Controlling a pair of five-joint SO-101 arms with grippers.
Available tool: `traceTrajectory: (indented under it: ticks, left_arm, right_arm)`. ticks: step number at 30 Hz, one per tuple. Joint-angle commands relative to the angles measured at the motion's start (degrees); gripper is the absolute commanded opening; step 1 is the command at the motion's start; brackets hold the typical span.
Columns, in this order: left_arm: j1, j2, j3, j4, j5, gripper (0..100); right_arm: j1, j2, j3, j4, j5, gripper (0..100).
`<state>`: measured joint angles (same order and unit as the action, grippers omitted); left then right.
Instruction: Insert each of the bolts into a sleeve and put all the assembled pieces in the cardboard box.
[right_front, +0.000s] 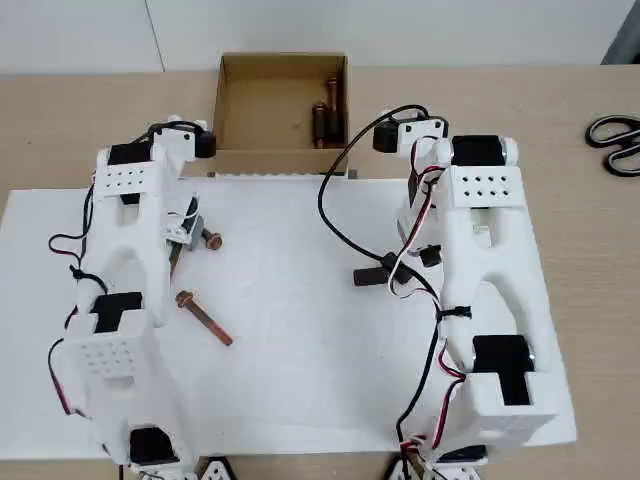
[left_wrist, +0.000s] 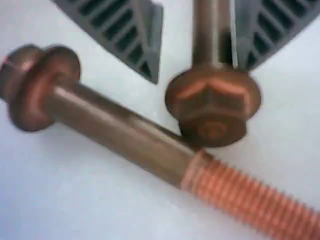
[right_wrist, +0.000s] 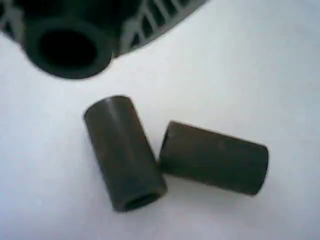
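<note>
Over the left of the white mat (right_front: 300, 380), my left gripper (right_front: 190, 235) (left_wrist: 197, 70) is open around a copper bolt (right_front: 210, 240) (left_wrist: 212, 105). The bolt's shank runs up between the grey fingers (left_wrist: 125, 35) and its hex head sticks out. A second bolt (right_front: 203, 317) (left_wrist: 125, 135) lies loose on the mat just beyond. My right gripper (right_front: 395, 270) (right_wrist: 75, 30) is shut on a black sleeve (right_front: 370, 277) (right_wrist: 67, 47), seen end-on. Two more sleeves (right_wrist: 125, 155) (right_wrist: 215, 157) lie side by side on the mat beneath it.
The cardboard box (right_front: 230, 100) stands at the back edge of the mat, with assembled pieces (right_front: 325, 115) in its right side. Scissors (right_front: 615, 140) lie on the table at the far right. Cables hang from the right arm.
</note>
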<state>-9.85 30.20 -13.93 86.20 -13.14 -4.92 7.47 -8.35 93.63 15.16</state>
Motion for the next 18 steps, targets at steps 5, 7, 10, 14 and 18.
traceTrajectory:
  ticks: [5,7,10,14,18]
  left_arm:
    - [0.18,-0.44,-2.07,-3.25,-0.35,9]
    - [0.26,-0.44,-2.07,-3.34,-0.35,6]
    - [0.26,-0.35,-1.89,-3.34,-0.35,2]
    - [0.09,2.37,-2.15,-3.25,-0.35,1]
    - [0.09,6.24,-2.15,-3.25,-0.35,1]
  right_arm:
    - [0.31,-3.30,-0.35,-0.22,0.09,0.6]
    - [0.31,-3.30,-0.35,-0.22,0.09,0.6]
    - [0.31,-3.30,-0.35,-0.13,0.09,0.6]
    - [0.31,-3.30,-0.35,-0.13,0.09,0.6]
    - [0.31,-3.30,-0.35,-0.04,0.09,0.6]
